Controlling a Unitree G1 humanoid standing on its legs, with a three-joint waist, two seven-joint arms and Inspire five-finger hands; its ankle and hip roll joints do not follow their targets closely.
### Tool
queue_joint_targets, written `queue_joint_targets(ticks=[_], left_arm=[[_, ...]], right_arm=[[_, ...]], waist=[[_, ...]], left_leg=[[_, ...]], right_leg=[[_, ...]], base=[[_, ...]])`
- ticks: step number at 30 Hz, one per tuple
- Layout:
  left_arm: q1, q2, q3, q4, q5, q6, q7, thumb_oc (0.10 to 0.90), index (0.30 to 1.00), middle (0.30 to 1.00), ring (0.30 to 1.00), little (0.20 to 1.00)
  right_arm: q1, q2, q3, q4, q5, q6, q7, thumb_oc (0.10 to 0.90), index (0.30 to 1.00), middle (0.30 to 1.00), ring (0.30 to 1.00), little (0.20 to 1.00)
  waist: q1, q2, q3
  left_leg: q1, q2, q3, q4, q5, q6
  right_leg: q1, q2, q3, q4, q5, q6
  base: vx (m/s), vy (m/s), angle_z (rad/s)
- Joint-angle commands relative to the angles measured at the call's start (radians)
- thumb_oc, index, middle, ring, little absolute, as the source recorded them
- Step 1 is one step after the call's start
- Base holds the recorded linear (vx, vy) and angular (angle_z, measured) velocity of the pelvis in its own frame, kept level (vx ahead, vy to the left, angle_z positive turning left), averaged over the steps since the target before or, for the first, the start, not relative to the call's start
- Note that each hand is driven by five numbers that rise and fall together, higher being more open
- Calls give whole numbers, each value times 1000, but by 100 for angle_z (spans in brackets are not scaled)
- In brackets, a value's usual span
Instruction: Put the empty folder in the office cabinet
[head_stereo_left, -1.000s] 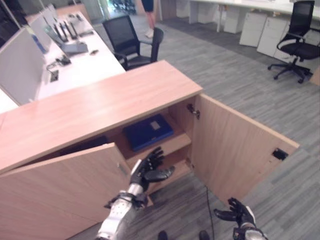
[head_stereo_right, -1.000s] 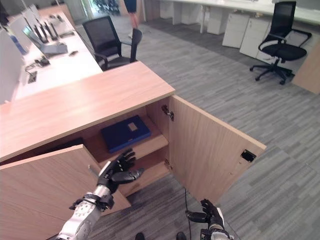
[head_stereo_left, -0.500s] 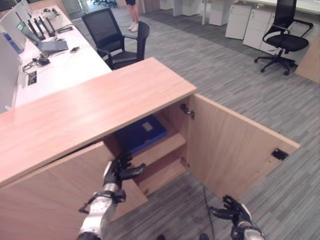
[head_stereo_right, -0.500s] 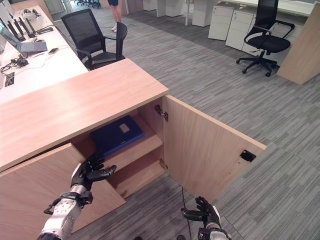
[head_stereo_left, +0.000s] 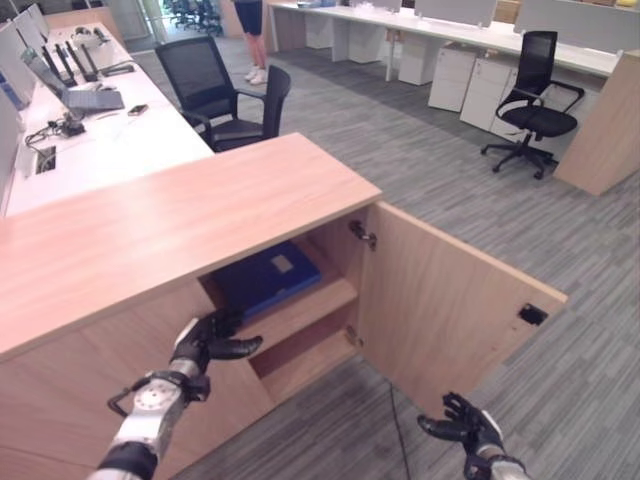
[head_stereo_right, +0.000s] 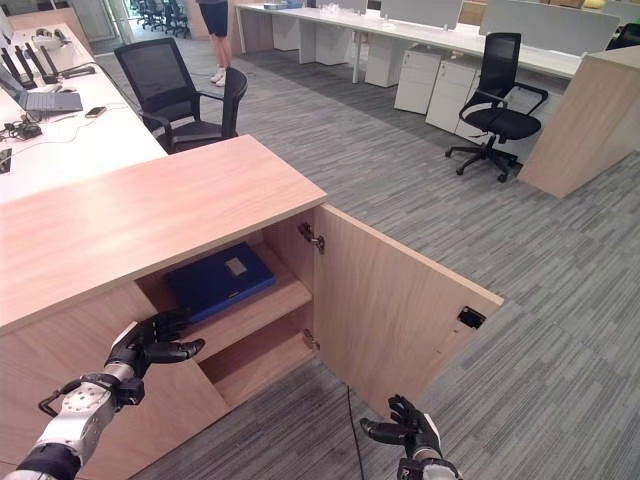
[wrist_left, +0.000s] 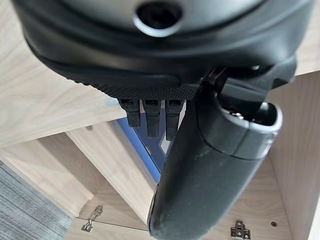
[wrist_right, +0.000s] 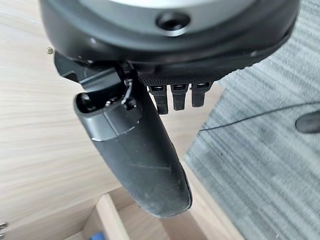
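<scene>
Flat blue folder (head_stereo_right: 218, 279) lies on upper shelf (head_stereo_right: 262, 309) inside light wooden office cabinet (head_stereo_right: 150, 210), right door (head_stereo_right: 395, 310) swung wide. Left robot hand (head_stereo_right: 150, 343) at left door's (head_stereo_right: 160, 405) edge, fingers loosely spread, holding nothing, likely placed to push it. Right robot hand (head_stereo_right: 405, 433) by open right door, relaxed, empty.

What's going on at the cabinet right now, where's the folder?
The blue folder lies flat on the upper shelf inside the wooden office cabinet. The right door stands wide open. The left hand is at the edge of the left door, fingers relaxed, holding nothing. The right hand hangs by the right door, open and empty.
</scene>
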Motion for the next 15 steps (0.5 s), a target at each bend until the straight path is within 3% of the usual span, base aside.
queue_joint_targets(ticks=[1,5,7,9,11,12,13,15], left_arm=[[-207,139,137,132,-39,-80,105,800,900,900,900,900],[-141,49,141,-39,-53,-111,132,800,900,900,900,900],[-60,-57,136,-189,-67,-120,142,800,900,900,900,900],[11,-128,122,-294,-73,-115,130,800,900,900,900,900],[84,-172,100,-376,-70,-107,95,800,900,900,900,900],[117,-192,84,-396,-79,-99,74,800,900,900,900,900],[136,-201,66,-413,-79,-93,56,800,900,900,900,900],[161,-231,20,-421,-79,-80,32,800,900,900,900,900]], right_arm=[[-55,-23,-3,-26,42,-84,7,800,900,900,900,900],[-48,-4,-21,-31,40,-83,-5,800,900,900,900,900],[-69,11,-32,-26,27,-79,-17,800,900,900,900,900],[-86,23,-46,-25,0,-65,-30,800,900,900,900,900],[-103,39,-52,-21,-18,-59,-36,800,900,900,900,900],[-106,45,-51,-18,-21,-53,-33,800,900,900,900,900],[-105,45,-53,-16,-24,-48,-30,800,900,900,900,900],[-94,45,-62,-14,-23,-45,-33,800,900,900,900,900]], waist=[[23,4,-23],[30,-1,-10],[48,5,16],[77,19,43],[104,27,45],[108,25,43],[110,23,41],[96,23,41]], left_leg=[[82,18,6,-1,-130,-46],[73,14,6,-1,-129,-36],[66,18,22,-1,-126,-26],[58,29,54,-1,-123,-26],[54,43,96,-1,-121,-29],[55,46,113,-1,-121,-31],[56,48,116,-1,-121,-32],[58,52,114,-1,-119,-37]], right_leg=[[-13,-64,-31,32,-43,120],[-40,-72,-31,80,-51,121],[-98,-74,-58,175,-61,123],[-128,-115,-185,240,-64,129],[-128,-188,-323,272,-45,124],[-124,-214,-352,269,-32,119],[-121,-223,-352,256,-25,120],[-140,-220,-291,229,-11,126]], base=[[-42,19,-3],[-55,14,-1],[-138,10,-8],[-159,-15,-26],[-73,-92,-68],[-24,-126,-99],[27,-133,-98],[77,-140,-53]])
